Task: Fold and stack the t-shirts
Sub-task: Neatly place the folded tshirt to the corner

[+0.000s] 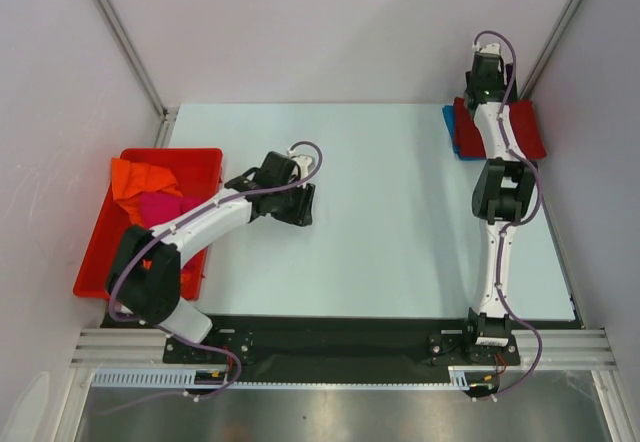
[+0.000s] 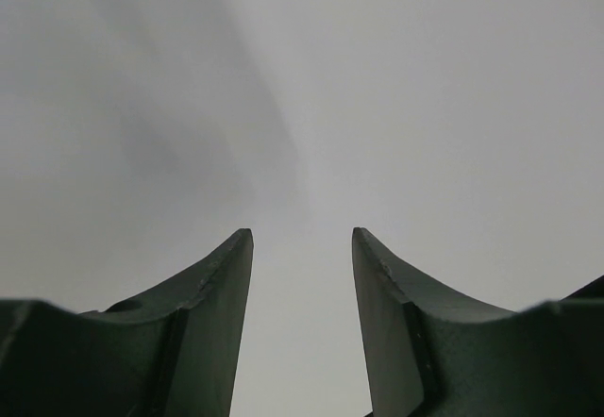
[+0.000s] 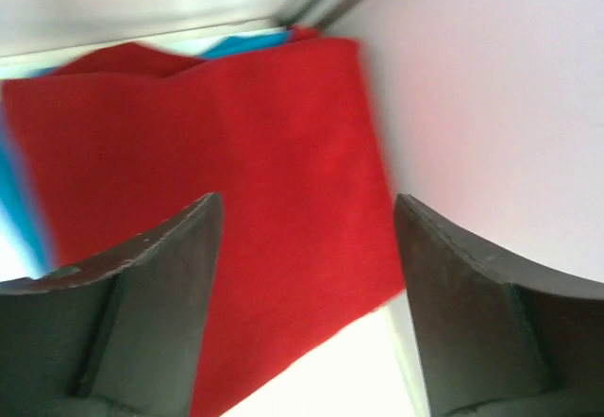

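Observation:
A folded dark red t-shirt (image 1: 528, 127) lies on a bright blue t-shirt (image 1: 450, 130) at the table's far right corner. My right gripper (image 1: 487, 84) hangs above that stack. In the right wrist view the right gripper (image 3: 307, 205) is open over the dark red t-shirt (image 3: 208, 134), holding nothing, and the blue t-shirt (image 3: 241, 44) peeks out at the far edge. An orange t-shirt (image 1: 140, 177) and a magenta-pink t-shirt (image 1: 160, 207) lie crumpled in the red bin. My left gripper (image 1: 298, 202) sits low over the table's left part; the left gripper (image 2: 302, 238) is open and empty.
The red plastic bin (image 1: 95, 252) stands at the table's left edge, under my left arm. Walls close in the table at the back and on both sides, and the right wall (image 3: 491, 106) runs right beside the stack.

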{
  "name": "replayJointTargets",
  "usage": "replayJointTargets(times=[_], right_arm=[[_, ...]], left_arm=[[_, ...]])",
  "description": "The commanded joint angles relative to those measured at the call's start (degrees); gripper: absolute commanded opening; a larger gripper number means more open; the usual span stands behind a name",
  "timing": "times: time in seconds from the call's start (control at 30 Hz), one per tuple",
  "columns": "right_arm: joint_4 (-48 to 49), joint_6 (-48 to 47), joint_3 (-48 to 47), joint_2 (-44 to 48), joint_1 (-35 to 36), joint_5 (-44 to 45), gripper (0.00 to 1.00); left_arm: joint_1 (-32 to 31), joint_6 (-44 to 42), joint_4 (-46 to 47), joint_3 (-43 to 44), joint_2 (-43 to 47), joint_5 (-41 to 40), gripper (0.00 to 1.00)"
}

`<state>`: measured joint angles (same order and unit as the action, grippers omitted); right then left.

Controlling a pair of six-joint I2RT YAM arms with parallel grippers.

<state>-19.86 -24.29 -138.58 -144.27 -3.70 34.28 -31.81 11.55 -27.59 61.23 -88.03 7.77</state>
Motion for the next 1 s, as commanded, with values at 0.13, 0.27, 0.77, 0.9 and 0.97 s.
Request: replayJointTargets(times=[0.13, 0.27, 0.77, 0.9, 0.97], right_arm=[[-9.1, 17.6, 1.5, 5.2, -0.1, -20.5, 0.37], [-11.6, 23.8, 3.2, 6.9, -0.9, -29.0, 0.0], [24.4, 52.4, 80.5, 58.9, 9.3, -58.5, 0.3], [27.6, 58.3, 101.5, 75.5, 11.6, -56.2, 0.53], [27.2, 60.1, 107.1, 85.3, 12.8, -53.5, 0.69]], left_arm=[[-1.1, 2.6, 0.3, 0.8, 5.2, -1.3, 0.52], [-1.9, 4.3, 0.5, -0.1, 7.7, -2.1, 0.52], [-1.3, 25.1, 10.1, -20.8, 40.2, 1.7, 0.73], [-1.5, 36.2, 17.1, -33.3, 54.8, 4.3, 0.83], [-1.6, 39.4, 17.5, -38.3, 60.3, 3.5, 0.93]])
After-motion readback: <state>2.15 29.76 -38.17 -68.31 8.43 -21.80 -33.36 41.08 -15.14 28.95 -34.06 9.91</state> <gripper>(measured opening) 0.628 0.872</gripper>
